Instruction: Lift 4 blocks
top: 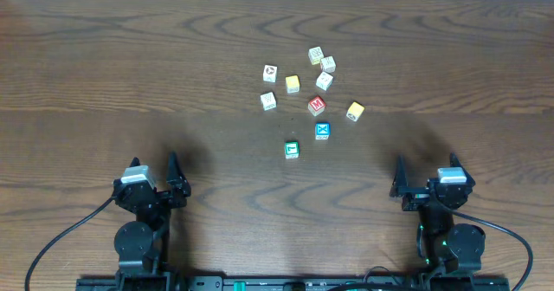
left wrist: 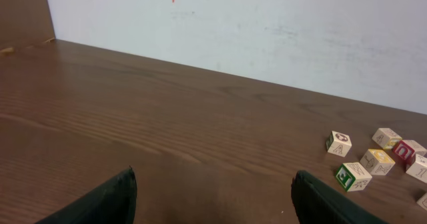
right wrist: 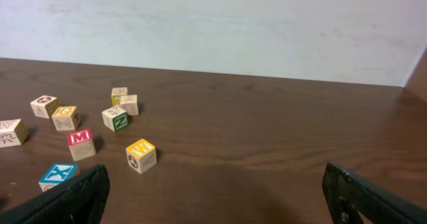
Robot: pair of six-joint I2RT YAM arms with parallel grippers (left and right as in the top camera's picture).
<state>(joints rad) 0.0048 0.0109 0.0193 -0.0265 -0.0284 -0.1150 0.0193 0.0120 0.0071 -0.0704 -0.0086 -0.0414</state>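
Your left jaws open and empty above the surface (top: 78, 109), teal-green block (top: 292, 149), red M block (top: 317, 105), blue X block (top: 322, 131), yellow-orange block (top: 355, 111) mid-surface, well ahead of both, your right jaws open, empty.

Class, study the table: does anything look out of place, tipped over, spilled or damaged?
Nothing stands out. The letter blocks lie scattered at odd angles on the table, each flat on it, none stacked or visibly damaged. The left gripper and right gripper are open, empty and well short of them.
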